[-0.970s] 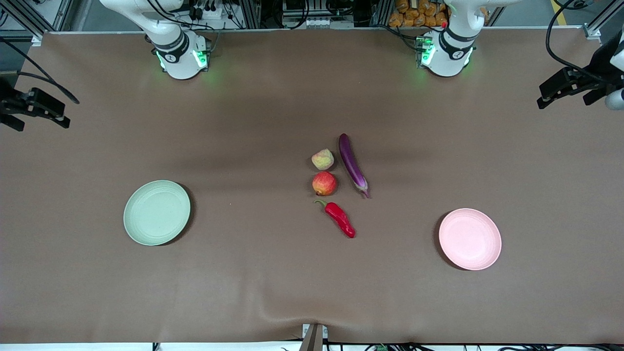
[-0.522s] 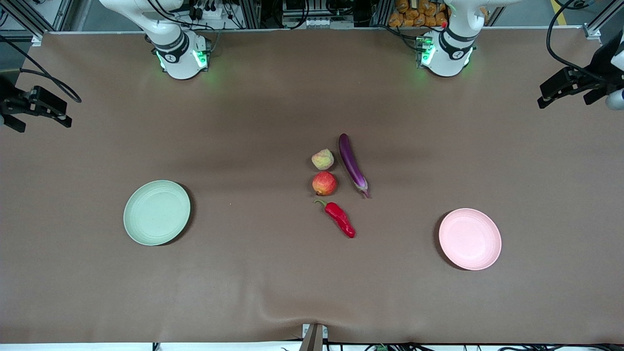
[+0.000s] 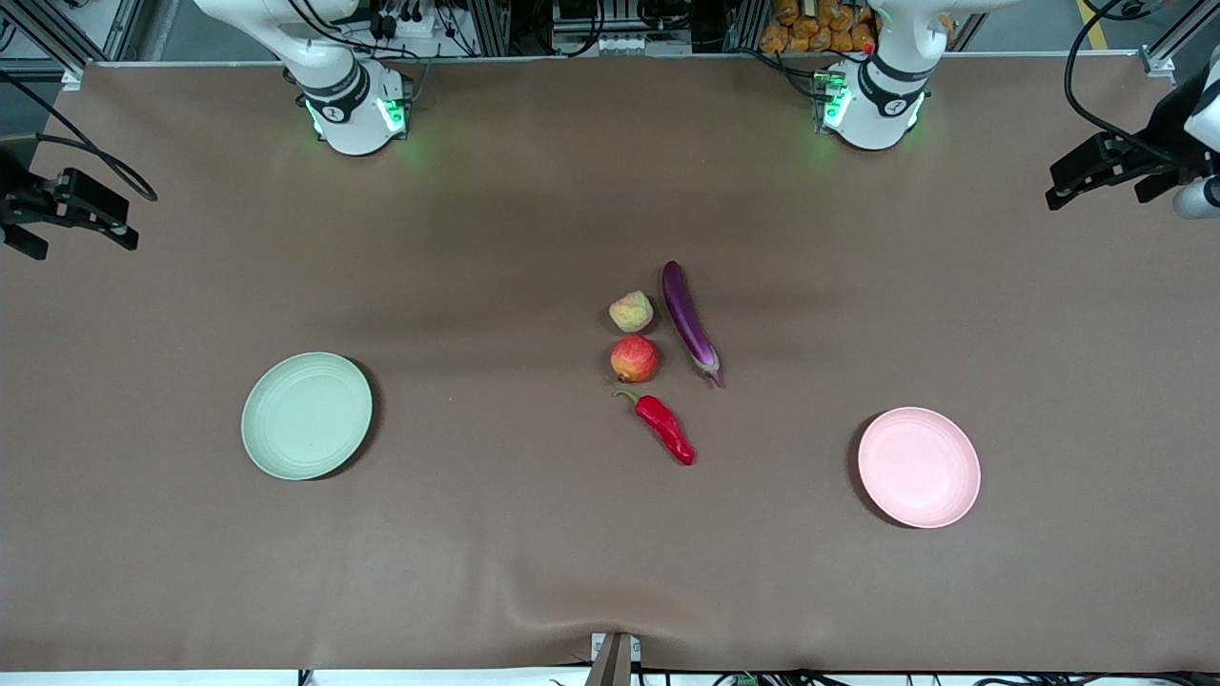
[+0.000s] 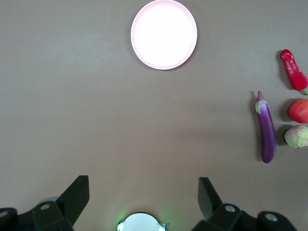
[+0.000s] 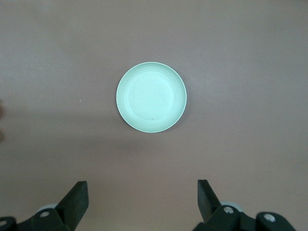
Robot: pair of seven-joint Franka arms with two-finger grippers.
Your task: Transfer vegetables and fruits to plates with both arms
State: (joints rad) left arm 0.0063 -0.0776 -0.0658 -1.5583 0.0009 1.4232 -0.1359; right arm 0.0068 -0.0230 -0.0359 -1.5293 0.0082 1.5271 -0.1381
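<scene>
The right gripper [image 3: 57,205] hangs high over the counter [image 3: 534,553] edge at the right arm's end. Its fingers [image 5: 77,197] stand wide apart and hold nothing. In the last second it shifted only a little, so the reach toward the food seems not yet begun.

The green plate [image 3: 306,415] lies empty, toward the right arm's end. At the counter's middle lie the peach [image 3: 631,312], the red fruit [image 3: 634,358] just nearer the front edge, and the chili [image 3: 660,427] nearer still. The chili's long axis runs diagonally, green stem toward the fruit. The eggplant [image 3: 690,322] lies beside the fruits, also diagonal, its stem end toward the front edge.

The pink plate [image 3: 919,467] is empty too. The left gripper [image 3: 1110,171] hangs over the edge at the left arm's end, barely moved, fingers [image 4: 77,195] wide apart and empty.
</scene>
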